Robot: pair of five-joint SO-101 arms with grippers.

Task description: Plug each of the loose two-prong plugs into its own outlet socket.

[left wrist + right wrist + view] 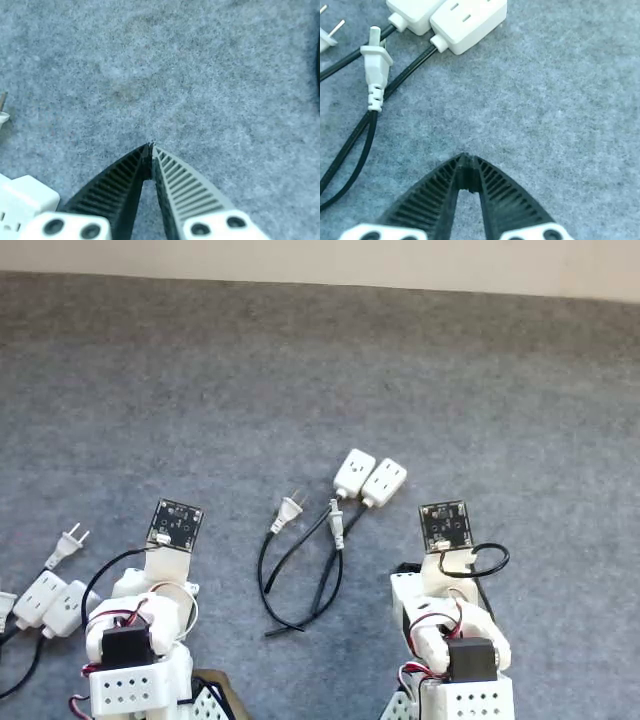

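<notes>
Both arms' jaws closed, empty; plug [376,62] and sockets [467,22] lie ahead of right jaws

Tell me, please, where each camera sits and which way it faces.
High view: fixed above the table, looking down; the left arm and right arm show at its lower edge.
Left wrist view: on the left wrist, facing down past the shut left end effector at the table; a socket corner shows.
Right wrist view: on the right wrist, facing down past the shut right end effector toward the twin sockets and a white plug.
Shared: high and right wrist views both show those sockets and that plug.
</notes>
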